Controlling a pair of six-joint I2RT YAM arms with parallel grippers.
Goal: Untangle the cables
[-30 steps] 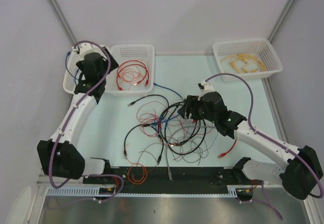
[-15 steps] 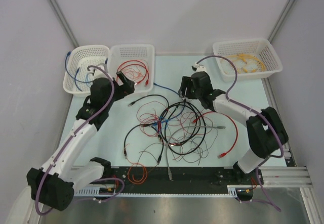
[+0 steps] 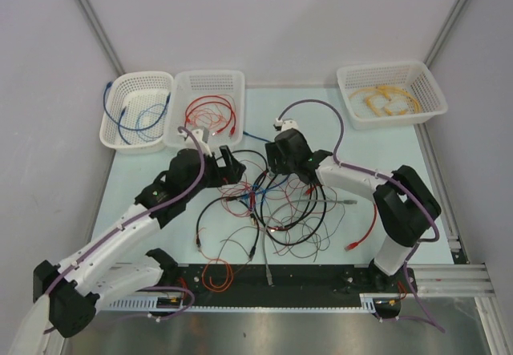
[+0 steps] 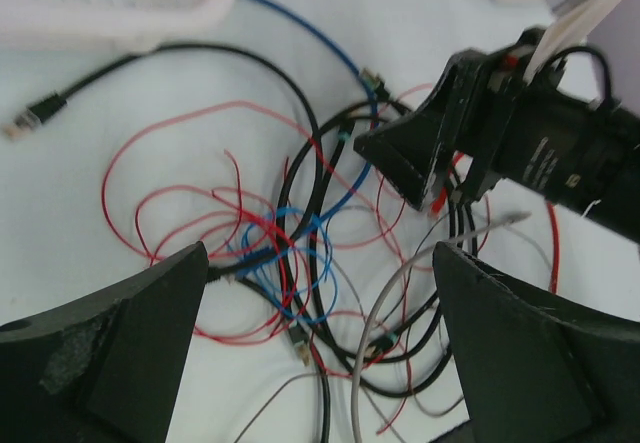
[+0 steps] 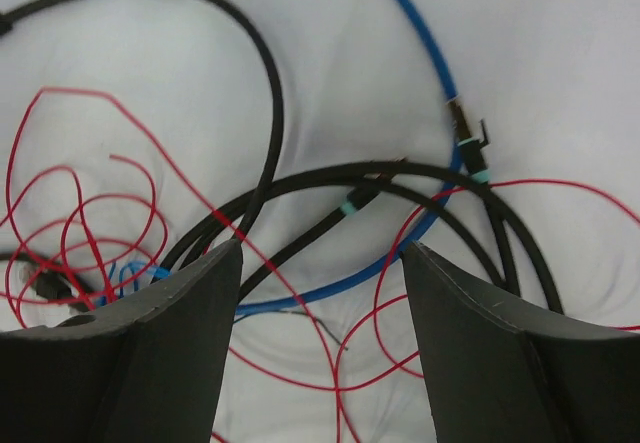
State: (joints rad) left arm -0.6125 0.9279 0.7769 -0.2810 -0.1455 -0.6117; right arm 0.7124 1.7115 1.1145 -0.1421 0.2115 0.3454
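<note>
Cables [image 3: 272, 207]: a jumble of black, blue, red and thin reddish wires lying on the desk [image 3: 377, 143], their loops crossing one another.
Left gripper [image 3: 231, 165]: over the far left edge of the jumble; jaws spread wide with nothing between them.
Right gripper [image 3: 274, 161]: over the far edge of the jumble, near the left gripper and facing it; jaws apart and empty, above the wires.
Blue cable [image 5: 425, 33]: runs from the far side into the jumble; its plug end [image 5: 466, 138] lies just beside a black loop [image 5: 270, 113].
Thin red wire [image 5: 60, 213]: curls on the left side of the jumble, crossing the black loops.
Red cable [image 3: 370, 219]: curves along the jumble's right side.
Left basket [image 3: 128, 144]: beyond the jumble to the left, holding a blue cable.
Middle basket [image 3: 208, 73]: just beyond the jumble, holding red cable.
Right basket [image 3: 393, 121]: beyond the jumble to the right, well apart from it, holding yellow cable.
</note>
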